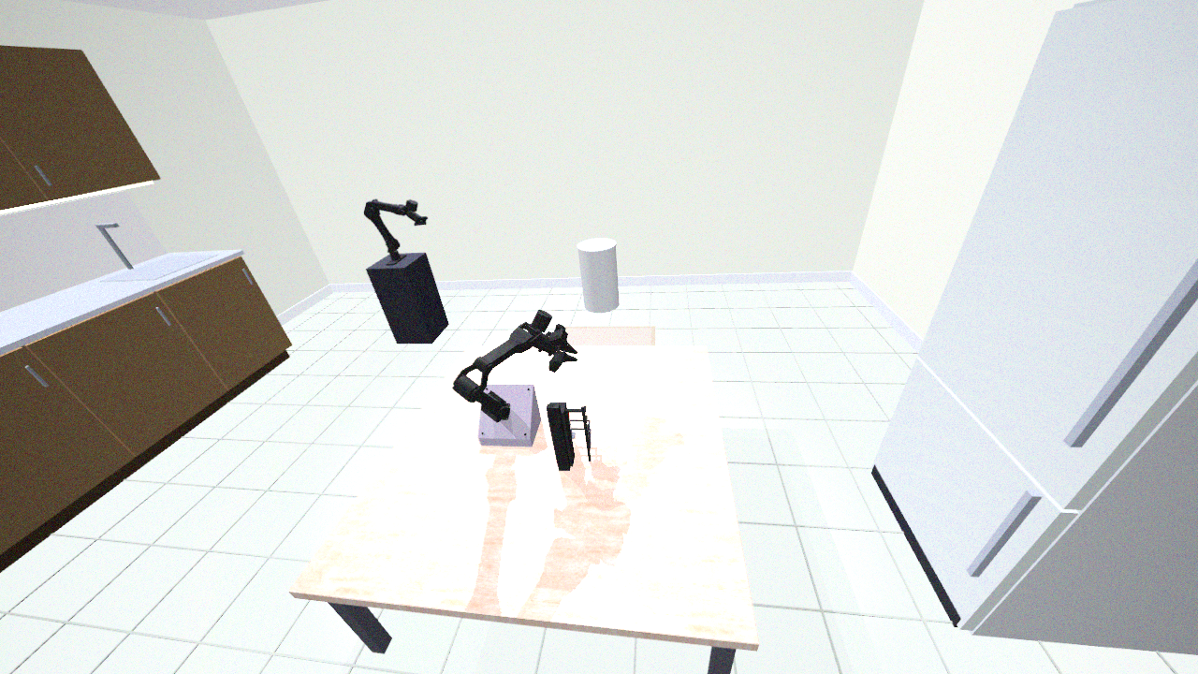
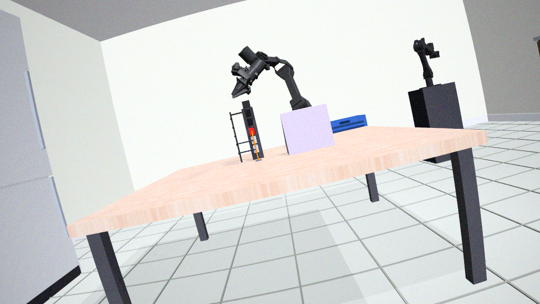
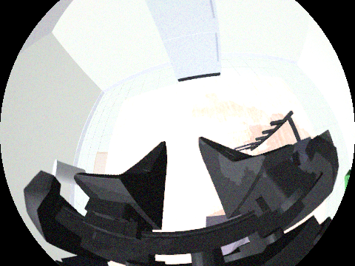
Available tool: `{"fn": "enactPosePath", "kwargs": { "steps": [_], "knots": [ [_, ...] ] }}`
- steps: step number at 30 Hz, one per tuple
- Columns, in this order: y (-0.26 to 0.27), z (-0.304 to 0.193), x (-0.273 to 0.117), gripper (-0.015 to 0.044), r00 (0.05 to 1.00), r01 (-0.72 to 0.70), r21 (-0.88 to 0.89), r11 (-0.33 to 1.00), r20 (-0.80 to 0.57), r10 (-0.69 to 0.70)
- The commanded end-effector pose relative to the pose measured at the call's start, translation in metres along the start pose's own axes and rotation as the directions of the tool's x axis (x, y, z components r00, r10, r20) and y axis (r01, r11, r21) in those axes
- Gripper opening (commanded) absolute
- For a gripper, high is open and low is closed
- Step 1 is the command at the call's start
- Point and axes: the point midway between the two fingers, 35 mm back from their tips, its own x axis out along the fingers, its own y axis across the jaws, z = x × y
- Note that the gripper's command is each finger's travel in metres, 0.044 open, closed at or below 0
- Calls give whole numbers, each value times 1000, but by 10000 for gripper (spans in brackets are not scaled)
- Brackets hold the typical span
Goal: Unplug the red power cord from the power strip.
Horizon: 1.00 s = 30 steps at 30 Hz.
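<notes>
- Looking down past my own gripper (image 3: 182, 150) in the wrist view, the fingers sit partly apart with plain daylight in the gap, so I've got nothing in them.
- Just off my right-side finger there, the top of the little black rack (image 3: 268, 133) pokes into view, with pale table behind it.
- From the outside camera, my gripper (image 2: 238, 93) hangs in the air pointing down, just above the top end of the power strip (image 2: 251, 128) and not touching it.
- That strip stands upright on the table (image 2: 339, 158), a dark slim tower, with the ladder-looking rack (image 2: 237, 136) right beside it.
- The red plug (image 2: 251, 130) sits plugged into the strip about halfway down, and a thin orange cord (image 2: 255, 149) runs from it down to the table top.
- My arm (image 2: 290, 85) arches over from the lavender base block (image 2: 307, 129), which sits just beside the strip.
- A blue box (image 2: 349, 122) peeks out behind that block.
- Further back, off the table, there's a second arm (image 2: 425, 60) on a dark pedestal (image 2: 436, 109).
- In the top view, a white cylinder (image 1: 597, 273) stands on the floor by the far wall, and a fridge (image 1: 1063, 352) fills the right side.
</notes>
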Motion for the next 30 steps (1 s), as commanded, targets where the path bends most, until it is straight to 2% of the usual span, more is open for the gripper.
{"fn": "enactPosePath", "kwargs": {
  "steps": [1, 7, 10, 14, 30],
  "knots": [
    [-48, -45, 42, 160, 928, -142, -636, 759, -353, -122],
    [-80, -72, 52, 160, 814, -419, -777, 470, -551, -185],
    [-96, -86, 53, 160, 735, -575, -758, 308, -644, -211],
    [-117, -102, 50, 160, 615, -755, -648, 96, -752, -236],
    [-119, -104, 50, 160, 600, -773, -630, 72, -764, -238]
  ]
}}
